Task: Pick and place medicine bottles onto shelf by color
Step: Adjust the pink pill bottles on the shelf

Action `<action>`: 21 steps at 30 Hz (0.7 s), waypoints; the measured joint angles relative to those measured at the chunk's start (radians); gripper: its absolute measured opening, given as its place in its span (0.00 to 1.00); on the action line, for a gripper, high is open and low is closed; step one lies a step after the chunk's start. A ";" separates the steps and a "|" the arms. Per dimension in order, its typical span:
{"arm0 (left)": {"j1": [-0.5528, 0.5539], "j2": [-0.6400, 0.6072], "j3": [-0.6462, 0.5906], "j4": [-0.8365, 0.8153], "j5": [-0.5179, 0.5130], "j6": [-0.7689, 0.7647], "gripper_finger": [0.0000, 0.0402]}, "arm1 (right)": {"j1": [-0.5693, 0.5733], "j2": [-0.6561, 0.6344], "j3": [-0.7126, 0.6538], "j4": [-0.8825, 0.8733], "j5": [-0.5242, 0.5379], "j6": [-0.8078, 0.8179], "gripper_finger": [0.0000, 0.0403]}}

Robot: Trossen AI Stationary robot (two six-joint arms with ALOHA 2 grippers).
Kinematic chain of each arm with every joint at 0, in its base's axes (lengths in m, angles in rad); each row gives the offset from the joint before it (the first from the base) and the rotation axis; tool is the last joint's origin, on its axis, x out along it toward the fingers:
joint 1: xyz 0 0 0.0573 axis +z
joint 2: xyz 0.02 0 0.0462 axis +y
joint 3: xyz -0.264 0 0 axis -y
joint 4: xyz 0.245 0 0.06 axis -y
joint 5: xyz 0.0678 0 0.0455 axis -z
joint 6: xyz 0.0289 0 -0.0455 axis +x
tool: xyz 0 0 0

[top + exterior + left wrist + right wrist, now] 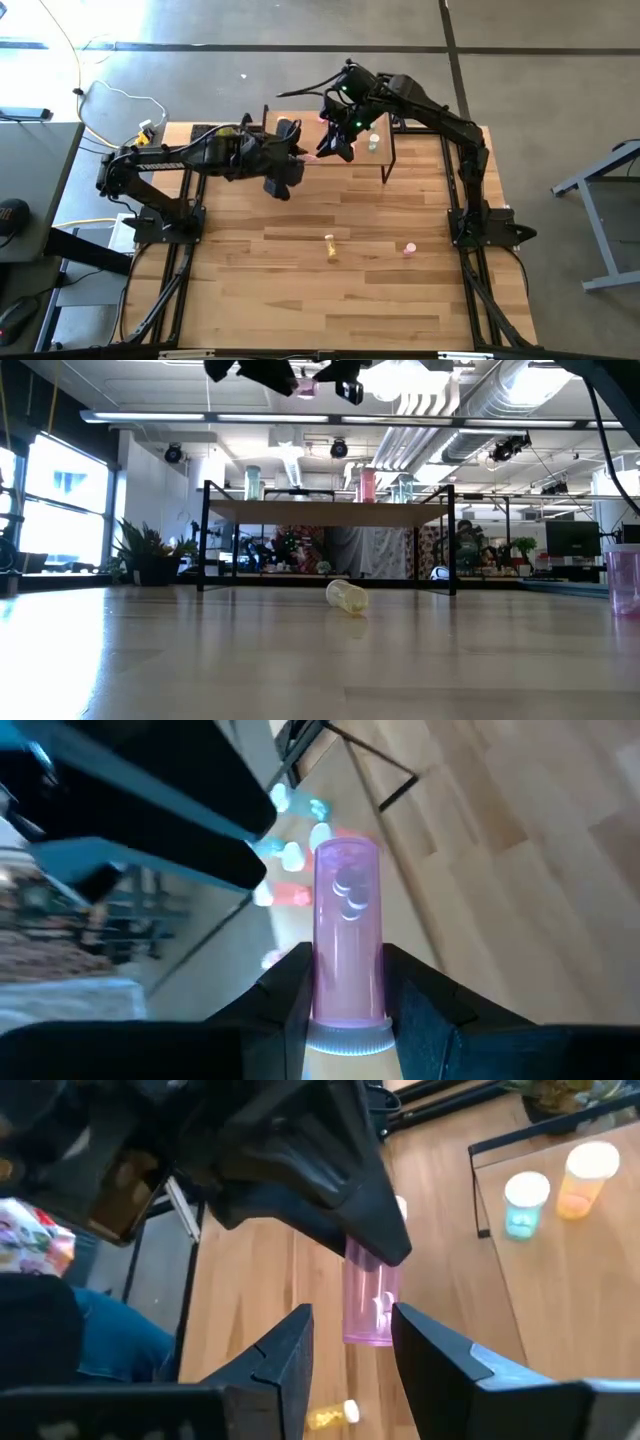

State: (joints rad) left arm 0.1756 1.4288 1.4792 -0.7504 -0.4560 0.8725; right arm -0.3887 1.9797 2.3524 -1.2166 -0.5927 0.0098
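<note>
My left gripper (350, 1005) is shut on a pink medicine bottle (347, 930) with a pale ribbed cap, high above the table in front of the shelf (385, 150). In the high view the bottle (316, 155) sticks out toward my right gripper (338, 140). My right gripper (352, 1320) is open, its fingers on either side of the bottle's free end (368, 1330); I cannot tell whether they touch it. On the shelf stand a blue bottle (526, 1205) and an orange one (585, 1180). A yellow bottle (330, 247) lies on its side on the table and a pink one (409, 248) stands there. My left gripper pinches the pink bottle between its two fingers (285, 995) on the body just ahead of the capped end (350, 1036). The bottle lies along the fingers with its cap toward the wrist and its other end sticking out past the fingertips. It is lifted clear of the table.
The shelf's black legs (388, 165) stand just right of the two grippers. In the low view the shelf (330, 512) carries several bottles, with the yellow bottle (347, 596) lying before it. Bare wooden table (260, 290) stretches along the near side.
</note>
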 joint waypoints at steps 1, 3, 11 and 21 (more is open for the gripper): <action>-0.010 0.000 0.000 0.006 -0.020 0.025 0.25 | -0.001 0.000 0.000 0.000 -0.004 0.016 0.32; -0.026 0.000 0.000 0.026 -0.047 0.076 0.25 | -0.001 0.000 0.000 -0.001 -0.033 0.038 0.32; -0.088 0.001 0.000 0.171 -0.110 0.300 0.25 | -0.002 -0.001 0.000 0.002 -0.121 0.093 0.32; -0.121 0.000 0.000 0.230 -0.105 0.554 0.25 | -0.011 -0.001 0.000 0.005 -0.296 0.153 0.32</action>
State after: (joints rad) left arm 0.0547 1.4288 1.4788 -0.5208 -0.5613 1.4264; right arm -0.4000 1.9785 2.3524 -1.2114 -0.8884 0.1629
